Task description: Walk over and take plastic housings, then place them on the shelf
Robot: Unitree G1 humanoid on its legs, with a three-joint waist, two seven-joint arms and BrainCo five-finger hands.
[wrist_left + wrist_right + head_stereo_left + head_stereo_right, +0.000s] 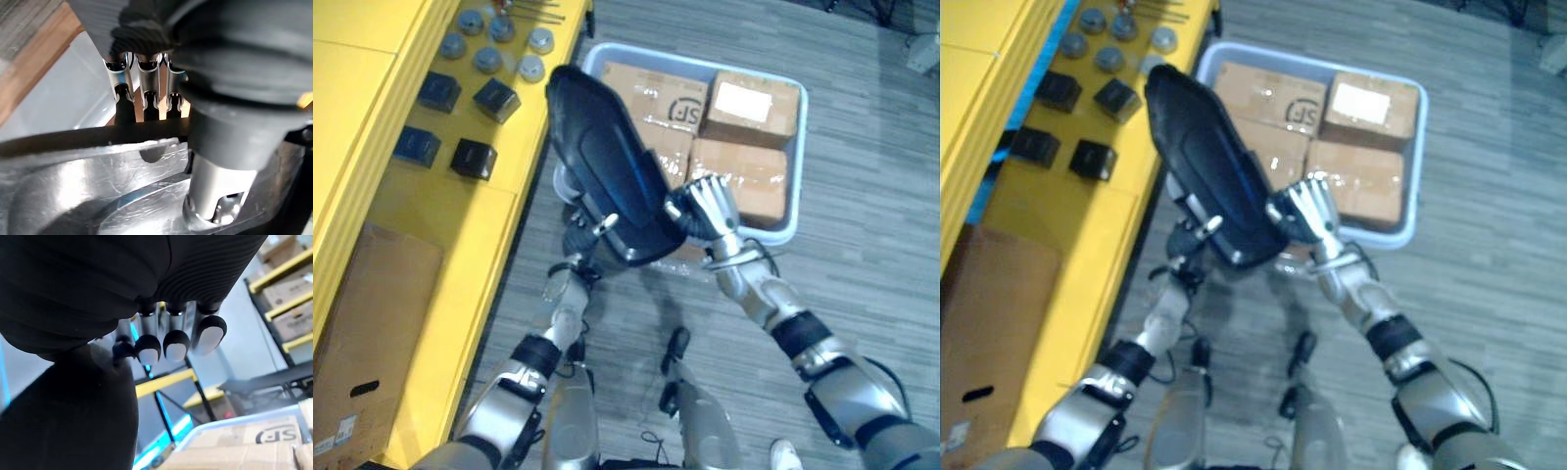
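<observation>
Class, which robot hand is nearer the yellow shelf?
Left. The left hand holds the large dark plastic housing beside the yellow shelf; the right hand grips its other edge, over the pale blue bin.

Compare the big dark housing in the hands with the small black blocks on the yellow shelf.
Size: the long dark plastic housing is far larger than any of the four small black blocks. Shape: the housing is elongated and rounded; the blocks are squarish. Pose: the housing is held tilted between left hand and right hand; the blocks rest on the yellow shelf. Both are dark.
</observation>
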